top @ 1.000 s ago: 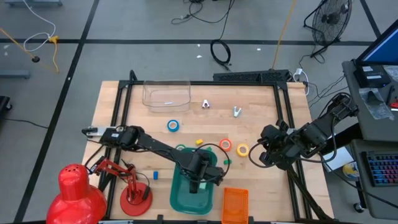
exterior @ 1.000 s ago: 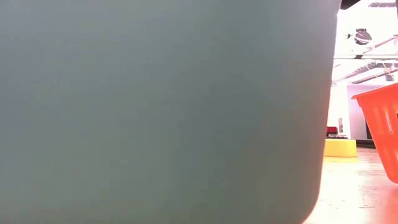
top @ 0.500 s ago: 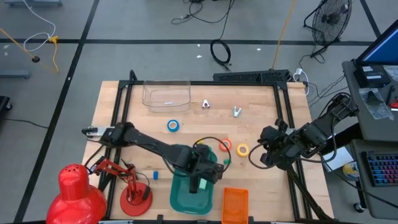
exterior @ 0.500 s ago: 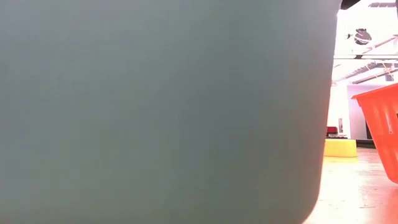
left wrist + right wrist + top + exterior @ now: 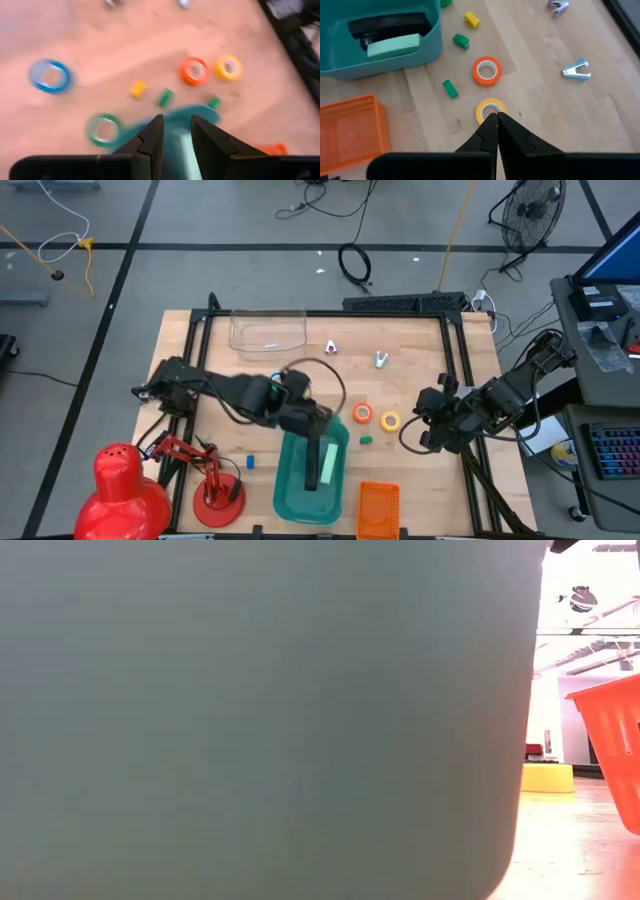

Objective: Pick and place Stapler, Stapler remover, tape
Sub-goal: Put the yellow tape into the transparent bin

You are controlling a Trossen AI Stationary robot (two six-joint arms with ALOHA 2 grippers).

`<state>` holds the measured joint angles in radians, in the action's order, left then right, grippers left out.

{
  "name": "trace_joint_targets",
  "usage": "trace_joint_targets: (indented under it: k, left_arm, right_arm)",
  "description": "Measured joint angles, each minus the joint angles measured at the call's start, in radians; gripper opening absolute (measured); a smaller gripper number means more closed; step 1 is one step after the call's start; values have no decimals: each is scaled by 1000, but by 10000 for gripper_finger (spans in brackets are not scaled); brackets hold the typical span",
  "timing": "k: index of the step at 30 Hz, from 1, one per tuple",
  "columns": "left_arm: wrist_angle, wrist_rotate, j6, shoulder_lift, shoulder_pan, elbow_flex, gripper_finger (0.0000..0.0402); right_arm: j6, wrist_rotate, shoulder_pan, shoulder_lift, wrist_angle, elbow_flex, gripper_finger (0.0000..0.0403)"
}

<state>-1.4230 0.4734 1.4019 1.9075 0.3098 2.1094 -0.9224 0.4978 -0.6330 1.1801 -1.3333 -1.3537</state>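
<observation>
- Left gripper [image 5: 300, 412] has pulled back from over the teal plastic bin [image 5: 290, 498] toward 11 o'clock, fingers narrowed, holding nothing.
- Black-and-green stapler [image 5: 316, 465] lies in the bin, long axis 12–6.
- Green tape ring [image 5: 102, 129] sits just beside the left gripper; left arm is nearer.
- Orange tape ring [image 5: 362, 414] and yellow tape ring [image 5: 389, 421] lie at 3 o'clock.
- Right gripper [image 5: 496, 120] clenched, empty, above the yellow ring.

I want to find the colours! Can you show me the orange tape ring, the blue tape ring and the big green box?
orange tape ring [image 5: 486, 71], right wrist view, on its orange band.
blue tape ring [image 5: 278, 382], high view, on the ring's band.
green box [image 5: 432, 47], right wrist view, on its outer side wall.
</observation>
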Motion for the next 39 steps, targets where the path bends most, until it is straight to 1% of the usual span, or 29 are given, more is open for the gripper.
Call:
trace_joint_targets:
  k: [3,4,7,11,13,16,19,22,24,27,30,33,36,39]
  left_arm:
    - [-144,46,-12,-44,-27,0,97]
    - [-160,52,-29,-57,-40,-5,97]
    - [-134,27,-164,-113,-89,-51,97]
    - [-149,-15,-297,-136,-150,-91,97]
    - [-127,-24,-343,-144,-169,-124,97]
    - [-148,-22,-382,-148,-195,-179,97]
    - [-142,-58,-388,-144,-218,-248,97]
    - [-100,-104,-404,-145,-227,-321,97]
    - [-66,-129,-424,-145,-224,-367,97]
    - [-24,-163,-422,-145,-213,-413,97]
    - [-6,-164,-409,-144,-183,-426,97]
    - [6,-158,-389,-145,-159,-426,97]
    - [19,-154,-374,-147,-144,-426,97]
    - [14,-151,-370,-151,-131,-426,97]
  right_arm:
    - [-6,-26,24,0,34,31,12]
    - [-8,-45,37,0,47,44,15]
    - [-37,-111,88,0,118,98,25]
    - [-73,-180,164,0,227,198,43]
    - [-93,-201,204,0,294,263,55]
    - [-98,-244,266,0,376,356,75]
    - [-95,-307,333,0,447,437,91]
    - [-48,-348,390,0,525,507,104]
    - [-27,-369,421,0,553,542,110]
    - [-5,-372,465,10,562,581,117]
    - [12,-395,500,13,590,614,121]
    - [13,-449,521,28,678,647,123]
    - [0,-493,515,58,760,664,123]
    - [-4,-498,499,94,762,677,121]
